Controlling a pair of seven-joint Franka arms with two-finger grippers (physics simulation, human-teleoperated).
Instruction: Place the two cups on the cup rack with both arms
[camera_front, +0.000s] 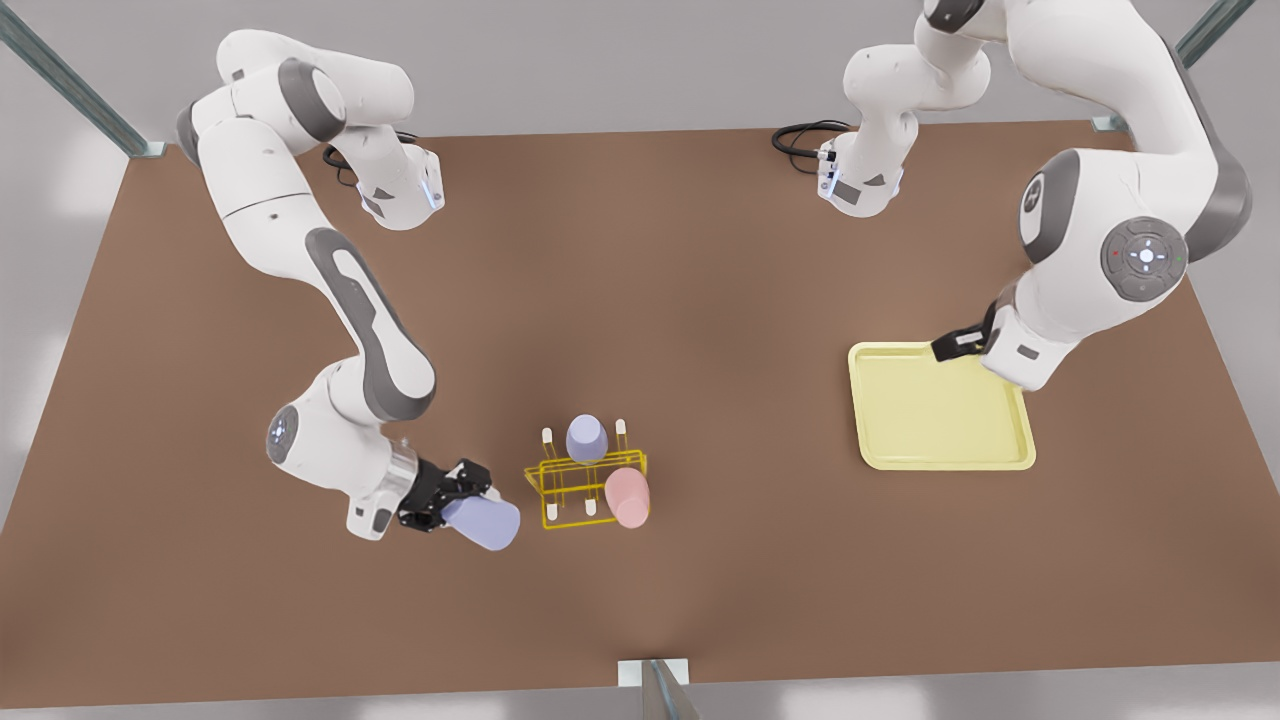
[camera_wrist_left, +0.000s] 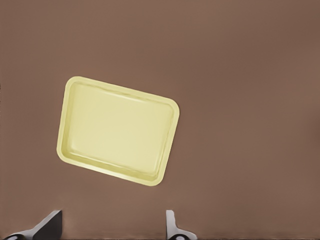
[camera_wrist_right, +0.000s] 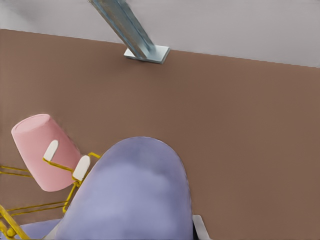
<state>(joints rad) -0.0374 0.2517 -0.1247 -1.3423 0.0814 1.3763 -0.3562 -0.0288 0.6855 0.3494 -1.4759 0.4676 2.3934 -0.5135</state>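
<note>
The yellow wire cup rack (camera_front: 560, 472) stands near the table's front middle. A lavender cup (camera_front: 586, 438) sits upside down on a back peg. A pink cup (camera_front: 628, 497) hangs tilted on a front peg on the side toward the front view's right. My right gripper (camera_front: 455, 498), just off the rack toward the front view's left, is shut on another lavender cup (camera_front: 485, 522), held on its side. In the right wrist view this held cup (camera_wrist_right: 135, 195) is close up, with the pink cup (camera_wrist_right: 42, 150) beyond. My left gripper (camera_front: 955, 343) hovers open over the tray's corner, fingers (camera_wrist_left: 172, 225) wide apart.
A flat pale-yellow tray (camera_front: 940, 410) (camera_wrist_left: 117, 130) lies toward the front view's right. A metal post foot (camera_front: 652, 675) (camera_wrist_right: 147, 52) stands at the table's front edge. Black cables (camera_front: 800, 135) lie at the back by the arm bases.
</note>
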